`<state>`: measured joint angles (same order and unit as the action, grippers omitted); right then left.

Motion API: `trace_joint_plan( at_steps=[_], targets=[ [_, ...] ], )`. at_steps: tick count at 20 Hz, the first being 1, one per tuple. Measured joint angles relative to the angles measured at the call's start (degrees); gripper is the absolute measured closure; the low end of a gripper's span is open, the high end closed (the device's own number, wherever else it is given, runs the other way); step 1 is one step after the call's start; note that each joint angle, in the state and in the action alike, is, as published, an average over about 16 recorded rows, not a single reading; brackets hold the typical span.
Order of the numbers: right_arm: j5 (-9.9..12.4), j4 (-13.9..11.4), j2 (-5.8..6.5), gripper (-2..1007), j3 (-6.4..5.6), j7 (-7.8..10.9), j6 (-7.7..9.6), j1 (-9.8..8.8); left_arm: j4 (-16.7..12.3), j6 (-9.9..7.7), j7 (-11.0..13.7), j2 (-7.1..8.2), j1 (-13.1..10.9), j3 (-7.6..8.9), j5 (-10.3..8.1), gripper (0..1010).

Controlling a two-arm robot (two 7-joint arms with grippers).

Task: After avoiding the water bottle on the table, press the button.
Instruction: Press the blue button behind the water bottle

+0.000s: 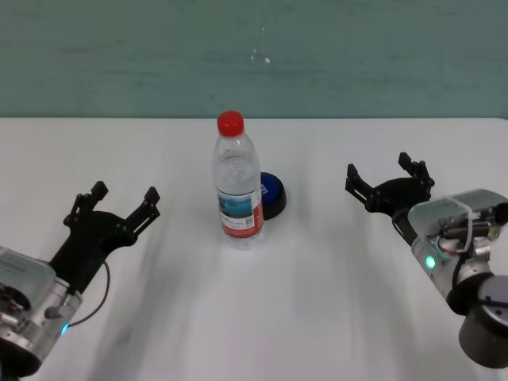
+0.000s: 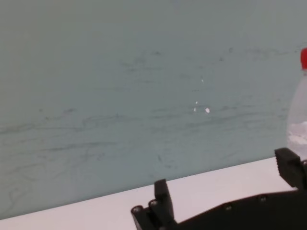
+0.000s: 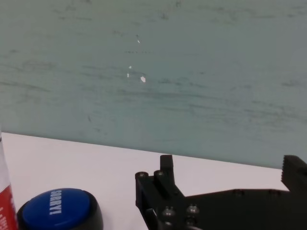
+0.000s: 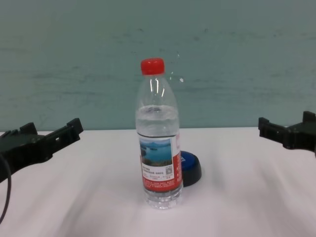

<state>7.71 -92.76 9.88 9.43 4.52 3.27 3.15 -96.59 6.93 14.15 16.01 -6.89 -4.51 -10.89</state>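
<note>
the table (image 1: 333, 317) is a plain white top that carries everything else; its far edge meets a teal wall (image 1: 119, 55). the water bottle (image 1: 237, 181) stands upright near the middle of the table, red cap on, label facing the robot. placed this way it acts as a barrier, judged deliberate: it screens the target from a straight frontal reach.

the left gripper (image 1: 123, 201) hovers well to the left of the water bottle, its two black fingers spread apart and holding nothing. it points toward the wall and appears idle. the right gripper (image 1: 389, 176) hovers well to the right of the water bottle, fingers likewise apart and empty.

the button (image 1: 273, 195), blue dome on a black base, sits just behind the water bottle and slightly to its right, partly hidden by it in the head and chest views. in the right wrist view the button (image 3: 57, 210) shows with only an edge of the bottle beside it, so the right side appears to offer the open approach. the button is not yet pressed.
</note>
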Motion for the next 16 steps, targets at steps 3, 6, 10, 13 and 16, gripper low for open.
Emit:
trace_joint_plan(
  at_steps=[3,6,10,13,16],
  targets=[
    [-0.3,1.1,-0.08,1,-0.37,1.17,0.26,1.26,0.0,0.0,0.0,0.0,0.0,0.0,0.0,0],
    [-0.5,2.1,-0.15,1,-0.75,2.23,0.43,2.39,0.0,0.0,0.0,0.0,0.0,0.0,0.0,0],
    [-0.7,3.4,-0.21,1,-1.2,3.42,0.59,3.68,0.0,0.0,0.0,0.0,0.0,0.0,0.0,0],
    [-0.7,4.4,-0.24,1,-1.39,4.16,0.64,4.59,0.0,0.0,0.0,0.0,0.0,0.0,0.0,0],
    [-0.6,5.3,-0.24,1,-1.48,4.76,0.68,5.41,0.0,0.0,0.0,0.0,0.0,0.0,0.0,0]
  ],
)
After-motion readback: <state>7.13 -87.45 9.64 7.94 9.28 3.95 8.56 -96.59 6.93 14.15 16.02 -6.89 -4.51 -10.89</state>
